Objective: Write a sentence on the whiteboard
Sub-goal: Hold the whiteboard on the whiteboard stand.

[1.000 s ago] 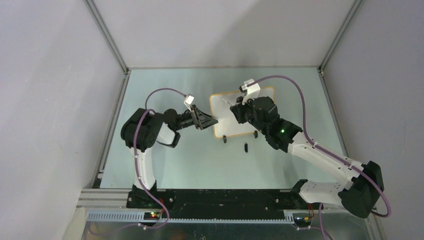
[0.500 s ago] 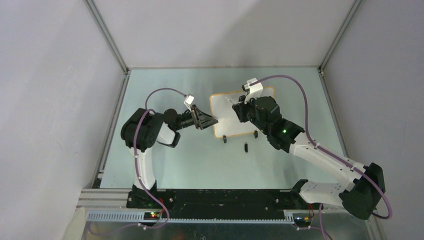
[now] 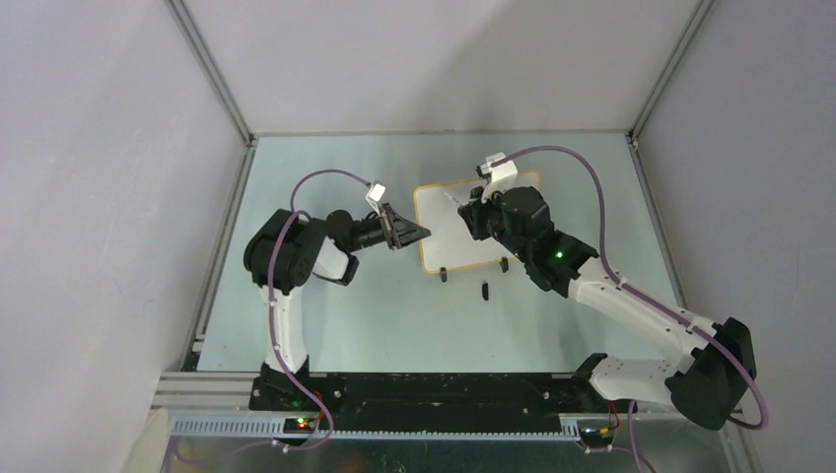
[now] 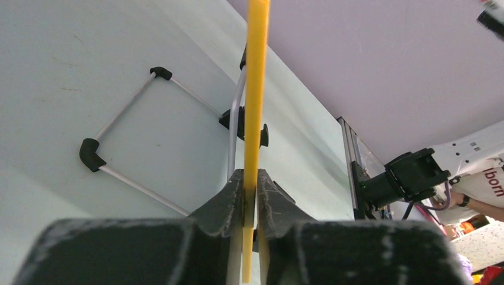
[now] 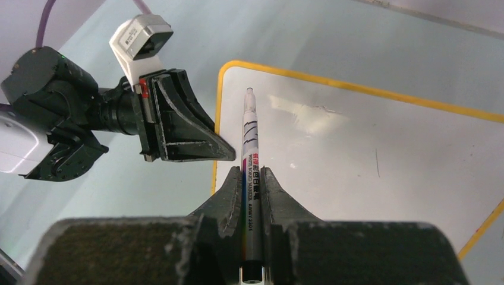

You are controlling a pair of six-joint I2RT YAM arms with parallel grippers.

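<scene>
Where left fingers (image 4: 229, 199) clamp: whiteboard (image 3: 444, 222) frame edge
Right fingers (image 5: 229, 190): pinching marker (image 5: 248, 130) above board
Surface (image 3: 345, 315): black piece (image 3: 485, 290) beside clip feet (image 3: 444, 275)

Left hand (image 3: 424, 234) at whiteboard (image 3: 449, 241) edge; perhaps a cap (image 3: 485, 290) in front

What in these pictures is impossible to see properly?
- Top view: the black right arm covers part of the white, orange-framed whiteboard; any lettering is too small.
- Left wrist view: the board shows only edge-on in the left pincer.
- Right wrist view: lengthwise angle hides whether the slim white marker touches it.
</scene>
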